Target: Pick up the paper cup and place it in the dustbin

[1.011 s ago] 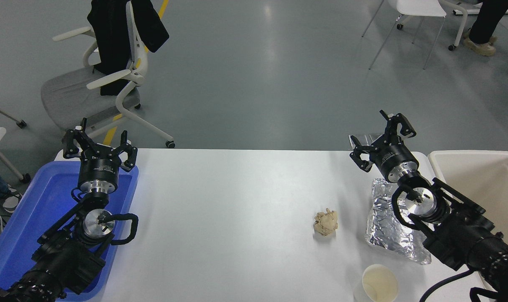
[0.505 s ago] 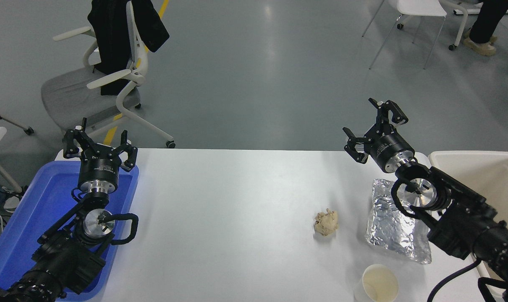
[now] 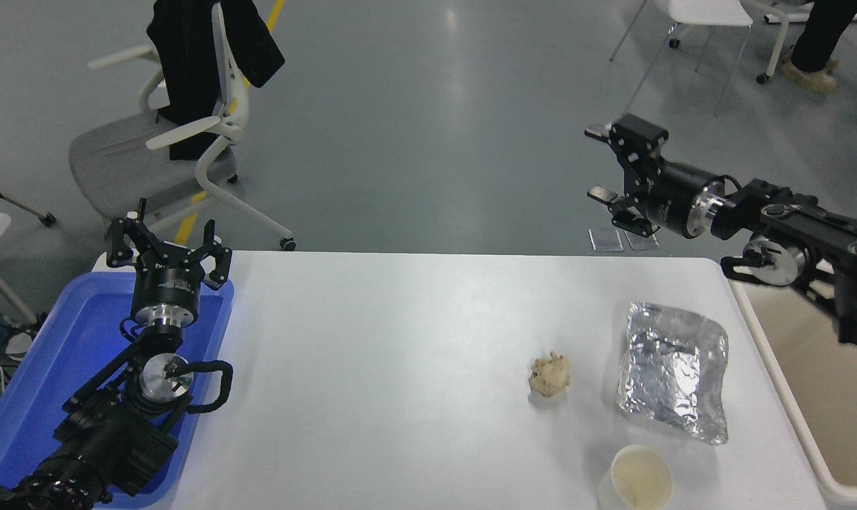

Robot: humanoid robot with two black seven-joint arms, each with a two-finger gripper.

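The paper cup (image 3: 638, 479) stands upright near the table's front edge at the right, white with a cream inside. The dustbin (image 3: 797, 418) is the large cream-white bin against the table's right side; its beige inside shows. My right gripper (image 3: 608, 164) is open and empty, raised high beyond the table's far right corner, pointing left, far from the cup. My left gripper (image 3: 166, 244) is open and empty, parked over the blue tray at the lower left.
A crumpled beige paper wad (image 3: 550, 375) lies right of the table's middle. A crinkled silver foil sheet (image 3: 673, 370) lies between it and the bin. A blue tray (image 3: 39, 368) sits at the left. Chairs stand beyond the far edge.
My right arm has swung up and to the right, off the foil sheet, and now reaches in from the right edge with the gripper above the far corner. The left arm has not moved.
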